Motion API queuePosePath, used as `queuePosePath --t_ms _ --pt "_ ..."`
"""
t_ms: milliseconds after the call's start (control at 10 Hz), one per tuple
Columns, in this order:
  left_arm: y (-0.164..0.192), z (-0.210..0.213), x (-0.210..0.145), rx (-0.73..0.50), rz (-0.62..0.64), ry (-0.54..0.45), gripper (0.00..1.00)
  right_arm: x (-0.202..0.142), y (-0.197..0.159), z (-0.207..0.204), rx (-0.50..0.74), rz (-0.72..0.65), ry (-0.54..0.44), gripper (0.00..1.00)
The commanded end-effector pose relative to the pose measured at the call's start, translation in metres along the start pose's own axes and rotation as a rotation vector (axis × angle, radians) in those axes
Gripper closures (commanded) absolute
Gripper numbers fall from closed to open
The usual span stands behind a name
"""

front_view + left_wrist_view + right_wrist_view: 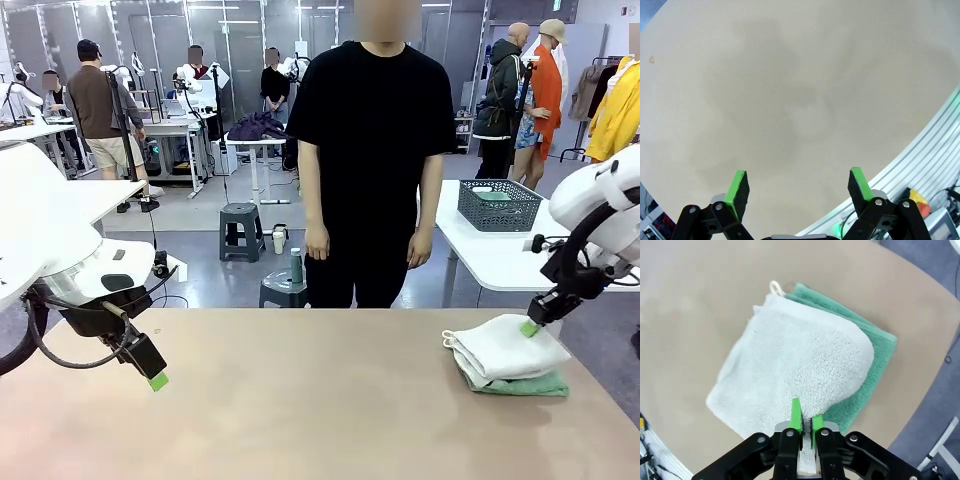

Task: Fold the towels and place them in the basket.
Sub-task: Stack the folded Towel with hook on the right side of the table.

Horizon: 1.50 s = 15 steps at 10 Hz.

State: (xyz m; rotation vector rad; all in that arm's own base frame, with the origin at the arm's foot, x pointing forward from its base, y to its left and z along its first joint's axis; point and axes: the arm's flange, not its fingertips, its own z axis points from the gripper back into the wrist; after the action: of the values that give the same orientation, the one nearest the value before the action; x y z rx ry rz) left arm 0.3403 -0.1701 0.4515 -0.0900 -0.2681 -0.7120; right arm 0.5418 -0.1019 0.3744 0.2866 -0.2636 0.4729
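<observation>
White towel (790, 362): folded, stacked on the folded green towel (867, 367), at my table's (300, 400) right side; loop at one corner. No label or print I can read. Right gripper (803, 420): jaws a narrow slit apart at the white towel's edge; I cannot tell if they pinch it. Left gripper (799, 187): wide open, holding nothing, over bare tabletop. Basket (499, 205): on a white table (480, 255) behind, well apart from the towels.

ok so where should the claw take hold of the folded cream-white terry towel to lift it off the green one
Grip the folded cream-white terry towel at its near edge beside the right claw, probably coming from that side. There the white layers lie bunched and overhang the mint-green terry towel, so pinching there should catch the white alone. The looped corner is thinner and would likely let the fold fall open.
</observation>
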Motion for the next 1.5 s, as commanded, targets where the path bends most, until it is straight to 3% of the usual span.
queuePosePath --t_ms 0,100,200,300,500,700,800,900,1200,1400 --pt "0.0 -0.001 0.001 0.012 0.001 0.0 0.0 -0.003 0.008 -0.006 -0.054 -0.036 0.044 0.76" --pt "0.0 -0.001 0.001 0.012 0.001 0.0 0.0 -0.005 0.012 -0.006 -0.081 -0.032 0.067 0.51" --pt "0.0 -0.001 0.001 0.012 0.001 0.0 0.0 -0.005 0.016 -0.002 -0.104 -0.032 0.08 0.43" --pt "0.0 -0.001 0.001 0.012 0.001 0.0 0.0 -0.003 0.026 0.006 -0.129 -0.031 0.062 0.18" --pt "0.0 -0.001 0.001 0.012 0.001 0.0 0.0 0.0 0.045 0.027 -0.228 -0.015 0.074 0.0" --pt "0.0 -0.001 0.001 0.012 0.001 0.0 0.0 0.003 0.066 0.05 -0.277 -0.005 0.068 0.0" --pt "0.0 -0.001 0.001 0.012 0.001 0.0 0.0 0.004 0.075 0.053 -0.28 0.003 0.057 0.06" --pt "0.0 -0.001 0.001 0.012 0.001 0.0 0.0 0.005 0.081 0.052 -0.277 0.013 0.051 0.0" --pt "0.0 -0.001 0.001 0.012 0.001 0.0 0.0 0.009 0.084 0.034 -0.248 0.015 0.012 0.0" --pt "0.0 -0.001 0.001 0.012 0.001 0.0 0.0 0.009 0.084 0.053 -0.249 0.048 0.052 0.0"
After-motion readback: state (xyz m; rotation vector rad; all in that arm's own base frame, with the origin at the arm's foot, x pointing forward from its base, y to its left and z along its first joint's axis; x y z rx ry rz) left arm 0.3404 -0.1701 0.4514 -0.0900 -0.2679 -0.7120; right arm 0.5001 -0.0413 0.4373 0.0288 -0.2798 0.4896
